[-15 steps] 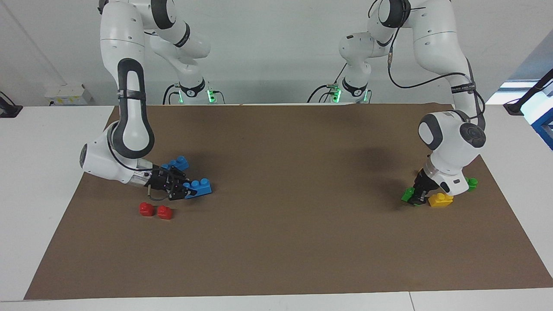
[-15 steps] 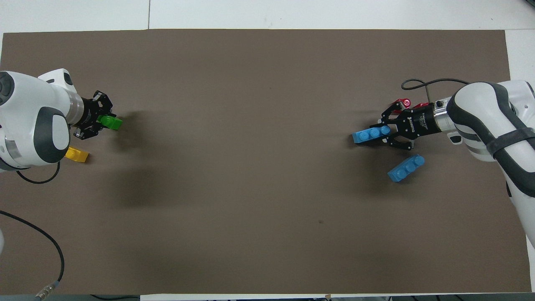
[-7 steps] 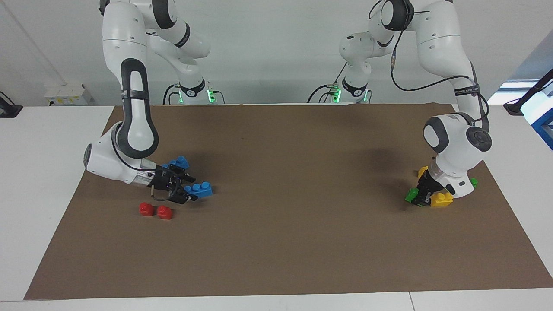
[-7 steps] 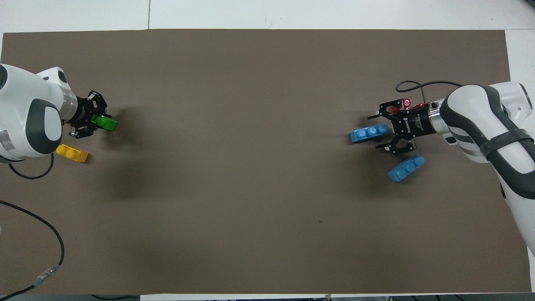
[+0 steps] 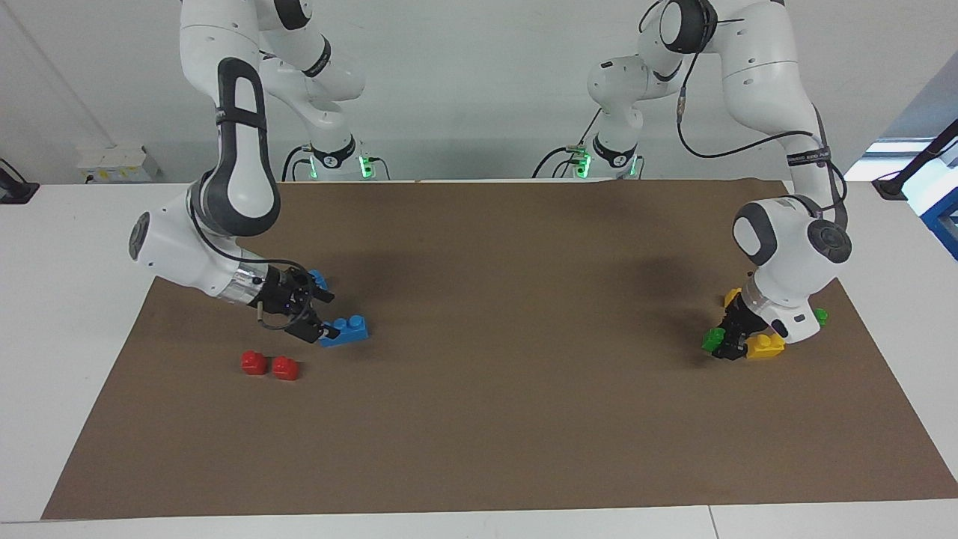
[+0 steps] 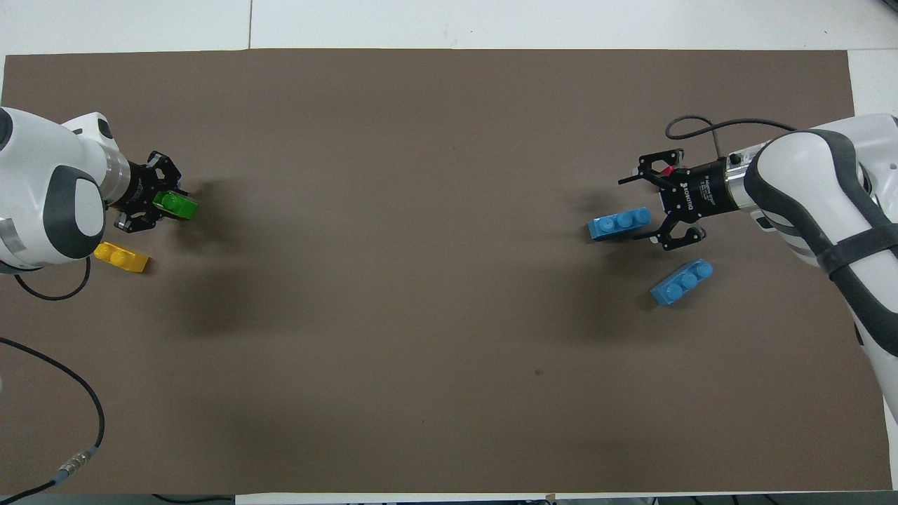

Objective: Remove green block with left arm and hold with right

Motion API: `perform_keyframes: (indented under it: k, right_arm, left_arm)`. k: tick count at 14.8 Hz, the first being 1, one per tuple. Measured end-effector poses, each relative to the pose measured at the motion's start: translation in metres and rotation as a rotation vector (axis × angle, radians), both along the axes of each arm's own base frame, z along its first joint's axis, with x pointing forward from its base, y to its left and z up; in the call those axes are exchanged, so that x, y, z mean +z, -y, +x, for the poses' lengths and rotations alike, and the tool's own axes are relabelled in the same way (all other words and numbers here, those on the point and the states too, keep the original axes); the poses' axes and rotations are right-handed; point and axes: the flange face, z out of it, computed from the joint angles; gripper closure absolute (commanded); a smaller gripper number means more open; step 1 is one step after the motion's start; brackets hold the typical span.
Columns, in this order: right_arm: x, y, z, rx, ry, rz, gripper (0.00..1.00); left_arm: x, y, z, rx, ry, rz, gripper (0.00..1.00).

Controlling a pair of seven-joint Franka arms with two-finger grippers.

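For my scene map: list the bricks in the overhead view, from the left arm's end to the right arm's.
yellow plastic brick → bright green plastic block → blue three-stud brick farther from the robots → blue three-stud brick nearer them

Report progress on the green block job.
Done: the green block is set down beside a yellow brick. In hand: the left pincer is at it. Left: letting go of it fully; the right pincer is open over a blue brick.

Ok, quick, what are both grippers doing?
Left gripper: at the green block, grip cannot be told.
Right gripper: open, beside a blue brick.
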Motion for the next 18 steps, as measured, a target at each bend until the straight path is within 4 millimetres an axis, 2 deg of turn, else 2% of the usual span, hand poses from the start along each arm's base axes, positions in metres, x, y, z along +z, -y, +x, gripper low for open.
perform_keyframes:
  k: [2, 4, 7, 11, 14, 18]
  right_arm:
    - [0.026, -0.005, 0.0, 0.086, 0.057, -0.094, 0.0]
    - [0.045, -0.017, 0.001, 0.155, 0.102, -0.151, 0.0]
    - [0.063, -0.021, 0.0, 0.249, 0.15, -0.18, 0.0]
    - [0.095, -0.015, -0.002, 0.418, 0.231, -0.258, 0.0]
    - [0.123, -0.011, -0.009, 0.591, 0.325, -0.329, 0.0]
    - [0.155, -0.009, -0.019, 0.755, 0.43, -0.378, 0.0]
  left_arm:
    - [0.005, 0.0, 0.002, -0.002, -0.005, -0.001, 0.0]
    - [0.021, 0.0, 0.007, -0.002, 0.014, 0.001, 0.0]
    - [0.07, -0.001, 0.009, -0.004, 0.064, 0.007, 0.0]
    - [0.133, 0.01, -0.002, -0.022, 0.106, 0.011, 0.0]
    - [0.169, 0.023, -0.005, -0.054, 0.109, 0.016, 0.0]
    - [0.208, 0.055, -0.003, -0.125, 0.108, 0.05, 0.0]
